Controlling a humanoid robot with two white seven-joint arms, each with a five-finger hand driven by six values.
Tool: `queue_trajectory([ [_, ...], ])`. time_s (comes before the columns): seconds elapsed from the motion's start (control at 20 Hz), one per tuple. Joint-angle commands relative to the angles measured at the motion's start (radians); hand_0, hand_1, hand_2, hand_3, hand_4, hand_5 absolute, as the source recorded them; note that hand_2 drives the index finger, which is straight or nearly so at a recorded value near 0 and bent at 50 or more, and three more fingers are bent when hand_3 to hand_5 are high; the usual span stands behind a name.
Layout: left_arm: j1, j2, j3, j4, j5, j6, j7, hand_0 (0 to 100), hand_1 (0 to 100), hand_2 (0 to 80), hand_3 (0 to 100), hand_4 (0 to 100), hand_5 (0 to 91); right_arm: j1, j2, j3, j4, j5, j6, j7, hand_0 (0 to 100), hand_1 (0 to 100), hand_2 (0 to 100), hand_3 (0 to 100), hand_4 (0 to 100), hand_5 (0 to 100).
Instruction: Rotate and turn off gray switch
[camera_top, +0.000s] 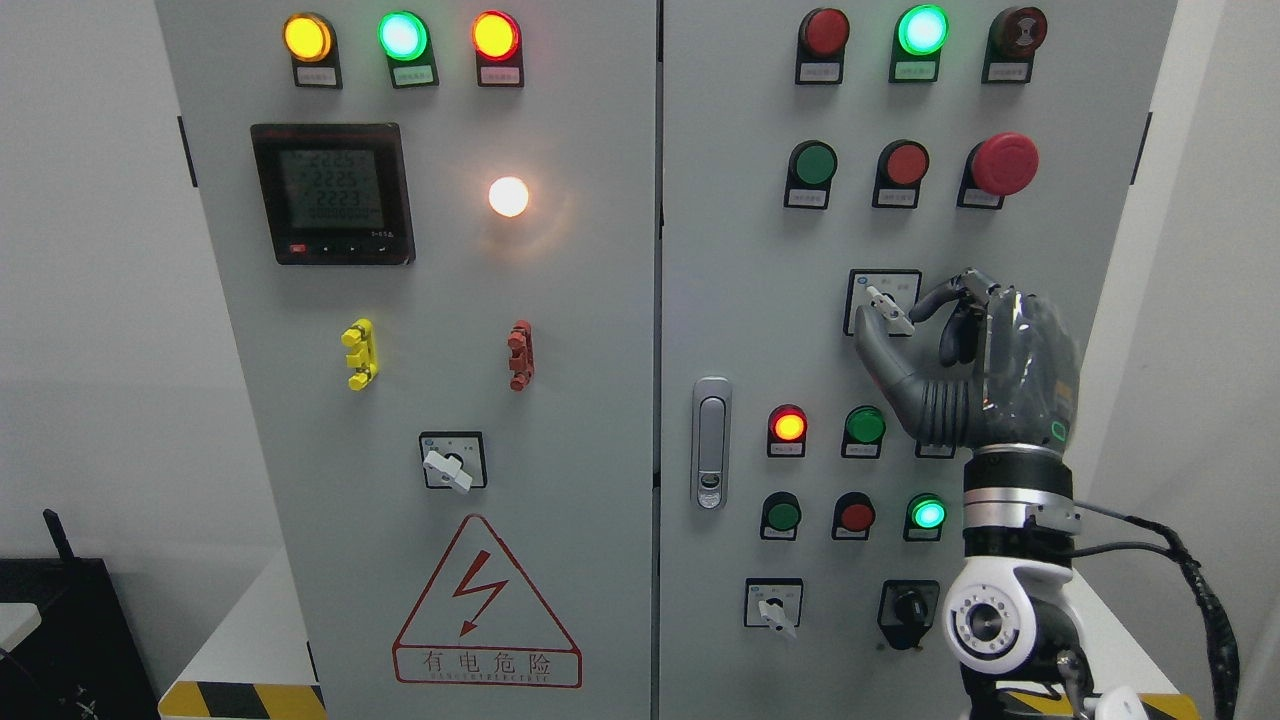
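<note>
Grey plastic and dark rubbery joints make up the right hand (935, 345), which rises from a white wrist at the lower right and stands nearest to the camera. Its thumb (880, 345) and a curled forefinger (940, 295) pinch together on the gray switch (888, 308), a small lever knob on a square plate high on the right door of the control cabinet (640, 400). The lever points down and to the right. No left hand shows.

For this step the pinch looks well placed but shallow, so I judge the turn should come from the wrist, with the fingertips kept square on both flanks of the lever so it does not slip out. The turn should end at the detent without being forced further.

Beyond the hand, on the same door, sit a red mushroom button (1005, 163) just above and lit lamps (788, 426) below, close enough that knuckles could brush them. Further left, the other door carries a digital meter (331, 193).
</note>
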Motion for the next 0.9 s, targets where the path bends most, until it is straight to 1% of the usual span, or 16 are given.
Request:
queue_trajectory([
  [0.0,-0.009,0.001,0.008,-0.025,0.020,0.000,0.000,12,39,0.0,0,0,0.0,-0.003,0.014,0.009,0.000,0.000,0.000,0.000,15,43,62,100,100,100],
  [0.25,-0.009,0.000,0.008,-0.025,0.020,0.000,0.000,12,39,0.0,0,0,0.0,-0.003,0.018,0.012,0.001,0.003,0.002,0.000,15,43,63,100,100,100],
  [0.85,-0.009,0.000,0.008,-0.025,0.020,0.000,0.000,12,39,0.0,0,0,0.0,-0.015,0.022,0.021,0.001,0.003,0.031,0.000,16,44,64,100,100,100],
])
